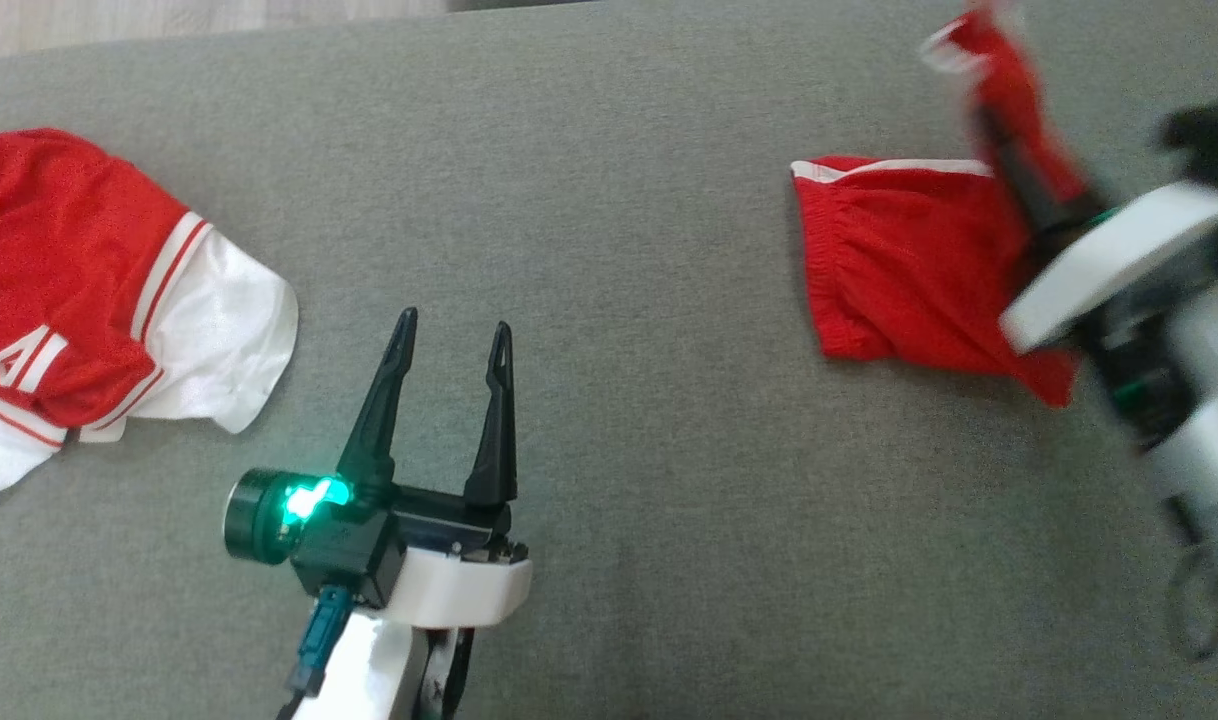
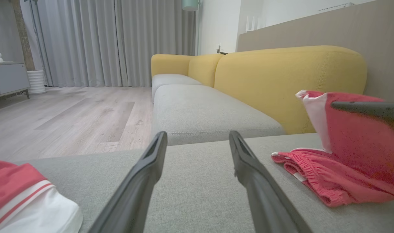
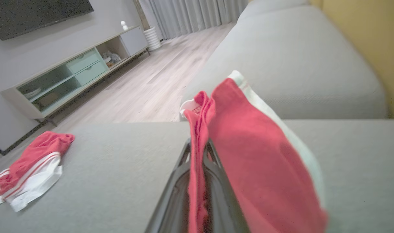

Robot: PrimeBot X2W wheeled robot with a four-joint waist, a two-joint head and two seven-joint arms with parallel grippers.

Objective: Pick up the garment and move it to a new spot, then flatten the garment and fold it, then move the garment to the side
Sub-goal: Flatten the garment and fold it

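Red shorts with white trim (image 1: 899, 260) lie on the right of the grey cushion (image 1: 619, 180). One end is pulled up off the surface. My right gripper (image 1: 989, 125), blurred in the head view, is shut on that raised fabric. In the right wrist view the red cloth (image 3: 248, 155) passes between the closed fingers (image 3: 180, 168) and drapes over to the right. From the left wrist view, the shorts (image 2: 342, 168) sit to the right, with a right-gripper finger (image 2: 362, 106) across them. My left gripper (image 1: 454, 322) (image 2: 197, 134) is open and holds nothing, low over the cushion left of the shorts.
A red and white jersey (image 1: 59, 270) (image 2: 19, 197) (image 3: 32, 165) lies crumpled at the cushion's left end. A yellow sofa backrest (image 2: 281, 74) rises behind. Beyond the cushion's edge are a wooden floor (image 2: 71, 110) and a low TV cabinet (image 3: 71, 74).
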